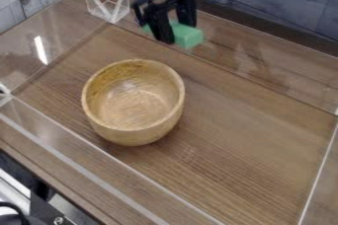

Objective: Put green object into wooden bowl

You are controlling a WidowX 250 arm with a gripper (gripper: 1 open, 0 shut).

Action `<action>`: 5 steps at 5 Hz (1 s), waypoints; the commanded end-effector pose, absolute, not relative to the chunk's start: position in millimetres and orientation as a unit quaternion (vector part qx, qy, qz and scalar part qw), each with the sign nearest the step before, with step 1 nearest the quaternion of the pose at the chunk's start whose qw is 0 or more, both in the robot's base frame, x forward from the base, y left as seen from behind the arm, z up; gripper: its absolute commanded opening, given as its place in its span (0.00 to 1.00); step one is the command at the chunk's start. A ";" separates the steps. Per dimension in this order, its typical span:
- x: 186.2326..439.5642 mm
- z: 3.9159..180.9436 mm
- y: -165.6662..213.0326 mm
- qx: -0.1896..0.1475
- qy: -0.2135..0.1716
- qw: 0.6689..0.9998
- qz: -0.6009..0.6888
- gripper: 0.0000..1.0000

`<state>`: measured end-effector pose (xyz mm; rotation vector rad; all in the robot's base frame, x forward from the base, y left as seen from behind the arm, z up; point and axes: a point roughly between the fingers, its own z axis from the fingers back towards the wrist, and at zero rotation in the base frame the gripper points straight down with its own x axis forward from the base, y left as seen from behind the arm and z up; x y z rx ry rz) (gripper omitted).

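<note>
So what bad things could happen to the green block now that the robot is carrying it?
1. The gripper pinches the green block near the middle, so only its ends stick out sideways. It might twist or slip free.
2. The block hangs over bare table, not over the wooden bowl. Dropped now, it would miss.
3. The bowl's thick rim could catch the block on the way in and bounce it out.
</note>
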<state>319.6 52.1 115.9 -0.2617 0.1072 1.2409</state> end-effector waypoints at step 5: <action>277.1 114.9 120.2 -0.071 0.024 0.960 0.271 0.00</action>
